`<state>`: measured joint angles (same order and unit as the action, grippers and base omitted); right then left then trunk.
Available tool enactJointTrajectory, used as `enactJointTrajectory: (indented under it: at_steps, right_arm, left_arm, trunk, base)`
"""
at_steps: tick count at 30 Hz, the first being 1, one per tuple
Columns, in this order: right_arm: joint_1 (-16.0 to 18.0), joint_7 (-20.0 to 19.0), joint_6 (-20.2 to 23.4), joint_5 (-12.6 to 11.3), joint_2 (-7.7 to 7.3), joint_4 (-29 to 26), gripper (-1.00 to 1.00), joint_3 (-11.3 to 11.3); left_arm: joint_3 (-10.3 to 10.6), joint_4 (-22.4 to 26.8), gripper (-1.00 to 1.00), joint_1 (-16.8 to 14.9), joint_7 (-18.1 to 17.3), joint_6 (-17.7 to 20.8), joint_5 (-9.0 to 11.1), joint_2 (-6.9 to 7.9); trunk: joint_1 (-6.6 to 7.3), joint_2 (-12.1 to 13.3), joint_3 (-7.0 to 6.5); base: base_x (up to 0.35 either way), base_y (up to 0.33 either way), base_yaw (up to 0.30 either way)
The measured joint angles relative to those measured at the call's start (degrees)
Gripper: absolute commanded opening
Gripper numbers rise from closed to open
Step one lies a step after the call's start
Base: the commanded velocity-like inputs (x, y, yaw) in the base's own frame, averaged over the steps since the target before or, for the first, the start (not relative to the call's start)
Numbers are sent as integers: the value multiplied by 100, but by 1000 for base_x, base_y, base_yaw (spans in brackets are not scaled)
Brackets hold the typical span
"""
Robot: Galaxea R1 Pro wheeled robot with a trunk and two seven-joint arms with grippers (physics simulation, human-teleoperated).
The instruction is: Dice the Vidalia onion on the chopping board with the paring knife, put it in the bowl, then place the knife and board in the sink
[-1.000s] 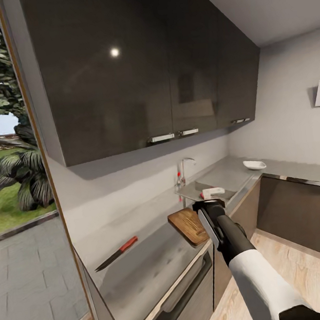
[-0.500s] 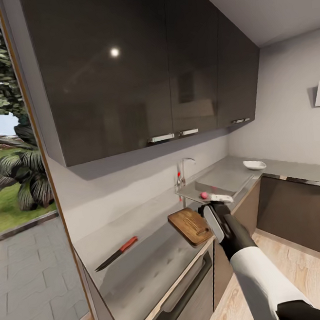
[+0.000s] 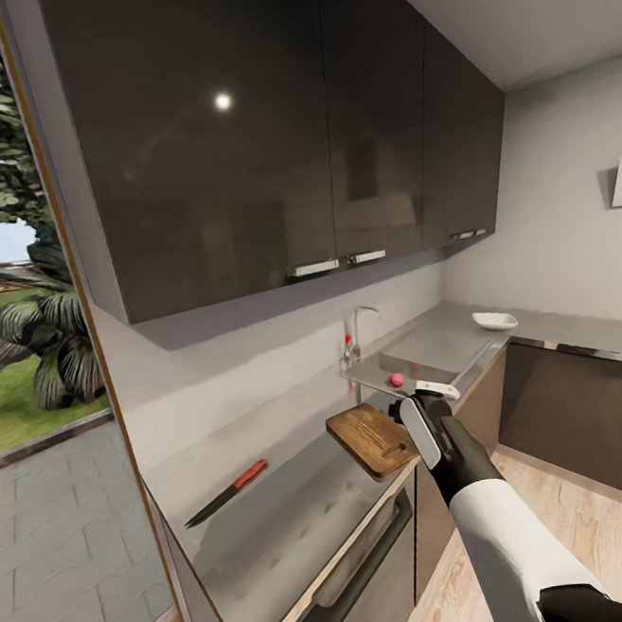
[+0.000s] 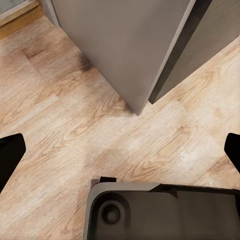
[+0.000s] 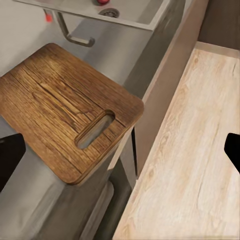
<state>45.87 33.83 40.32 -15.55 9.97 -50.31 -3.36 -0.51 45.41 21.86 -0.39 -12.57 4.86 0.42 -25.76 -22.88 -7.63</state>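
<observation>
Over the last second the right arm has drawn back from above the sink toward the robot, uncovering the onion, and the right gripper (image 3: 431,396) now hangs at the counter's front edge, just beside the near corner of the chopping board. Nothing else has shifted.

The long, matte light grey countertop (image 3: 273,505) runs away from the camera under dark wall cupboards. The steel sink (image 3: 429,349) is set into it farther along, with a curved chrome tap (image 3: 360,330) at its back. The chopping board (image 3: 371,435) lies flat between the sink and the knife, its long axis angled across the counter, its slot handle toward the front edge and that corner overhanging slightly. The white bowl (image 3: 494,320) sits well beyond the sink. The paring knife (image 3: 226,493) lies flat, well apart from the board, blade pointing toward the camera end of the counter, red handle toward the sink. The Vidalia onion (image 3: 395,379) rests in the basin.

The right claw's fingers are spread wide at the wrist view's edges and hold nothing. The left gripper (image 4: 120,150) is likewise wide open and empty, aimed at the wooden floor.

The first step, lifting the onion out, appears not yet done. The next move likely calls for reaching back over the basin and lowering the open claw around the small bulb.
</observation>
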Motion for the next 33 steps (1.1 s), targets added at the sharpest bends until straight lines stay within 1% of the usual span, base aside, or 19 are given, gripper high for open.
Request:
enactJointTrajectory:
  at_steps: [21,33]
  right_arm:
    - [0,14,1,7,0,0,100,-9]
    - [0,14,0,7,0,9,100,-9]
  left_arm:
    - [0,7,100,0,-1,0,-4,-1]
    - [6,1,100,0,-1,0,-7,-7]
  trunk:
    - [0,0,129]
    - [0,0,224]
  base:
    - [0,0,0]
    - [51,-55,0]
